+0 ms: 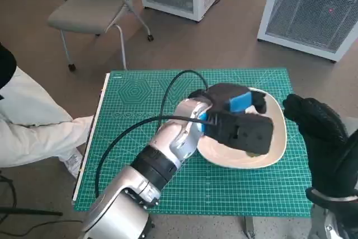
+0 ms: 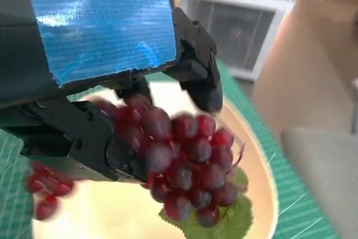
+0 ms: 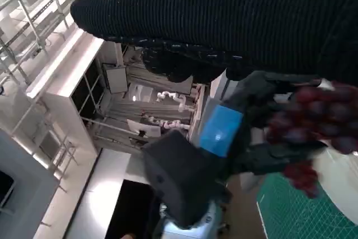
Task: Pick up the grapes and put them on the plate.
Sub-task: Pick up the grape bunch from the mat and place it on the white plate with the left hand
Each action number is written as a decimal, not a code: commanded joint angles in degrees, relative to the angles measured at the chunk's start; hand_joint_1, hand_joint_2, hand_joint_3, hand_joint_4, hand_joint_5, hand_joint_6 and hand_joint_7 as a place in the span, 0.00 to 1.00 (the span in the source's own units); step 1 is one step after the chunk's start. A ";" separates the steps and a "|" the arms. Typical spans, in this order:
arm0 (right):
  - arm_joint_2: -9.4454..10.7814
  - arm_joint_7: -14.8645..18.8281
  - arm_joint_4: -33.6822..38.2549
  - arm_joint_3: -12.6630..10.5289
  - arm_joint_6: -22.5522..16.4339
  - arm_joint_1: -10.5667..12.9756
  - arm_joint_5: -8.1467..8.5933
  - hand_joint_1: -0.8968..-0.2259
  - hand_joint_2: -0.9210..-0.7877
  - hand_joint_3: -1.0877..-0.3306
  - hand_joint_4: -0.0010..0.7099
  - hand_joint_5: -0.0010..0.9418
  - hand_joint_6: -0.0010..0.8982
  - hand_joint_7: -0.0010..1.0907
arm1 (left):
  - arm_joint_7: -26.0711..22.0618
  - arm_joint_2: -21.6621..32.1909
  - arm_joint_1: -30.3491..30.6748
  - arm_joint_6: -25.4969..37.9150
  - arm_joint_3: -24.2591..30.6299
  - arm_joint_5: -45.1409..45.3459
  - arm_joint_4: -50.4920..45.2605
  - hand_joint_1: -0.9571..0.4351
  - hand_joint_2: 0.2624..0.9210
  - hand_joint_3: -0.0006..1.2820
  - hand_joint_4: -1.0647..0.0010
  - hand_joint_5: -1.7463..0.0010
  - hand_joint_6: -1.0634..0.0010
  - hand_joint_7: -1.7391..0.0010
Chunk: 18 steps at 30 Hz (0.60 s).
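My left hand [image 1: 241, 122] hangs over the cream plate [image 1: 279, 138] on the green mat and grips a bunch of dark red grapes [image 2: 184, 160] with a green leaf [image 2: 224, 225] under it. In the head view the hand hides almost all of the bunch. The left wrist view shows the grapes just above the plate [image 2: 112, 211], fingers [image 2: 204, 85] curled around them. In the right wrist view the same left hand [image 3: 224, 130] and grapes [image 3: 313, 121] appear. My right hand [image 1: 321, 132] hovers at the mat's right edge, holding nothing; its fingers hardly show.
A person in pale clothing [image 1: 33, 121] sits at the table's left side. A grey chair [image 1: 89, 9] stands behind the table, and white cabinets [image 1: 313, 12] stand at the back right. The green mat [image 1: 140, 99] covers the tabletop.
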 commanded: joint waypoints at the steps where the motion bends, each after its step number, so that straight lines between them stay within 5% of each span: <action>1: 0.32 -0.19 0.96 0.16 0.14 1.03 -0.19 0.64 0.00 0.60 0.60 0.63 0.21 0.86 | 1.17 -0.92 -1.84 -1.73 0.15 -0.52 2.21 0.47 0.89 0.00 0.89 0.99 0.78 0.93; 18: 0.94 -0.03 2.08 0.94 -0.55 0.83 -0.12 0.64 0.00 0.60 0.60 0.64 0.20 0.86 | 10.68 3.47 6.69 -11.62 4.39 -3.69 0.52 0.44 0.97 0.02 0.92 1.00 0.80 0.97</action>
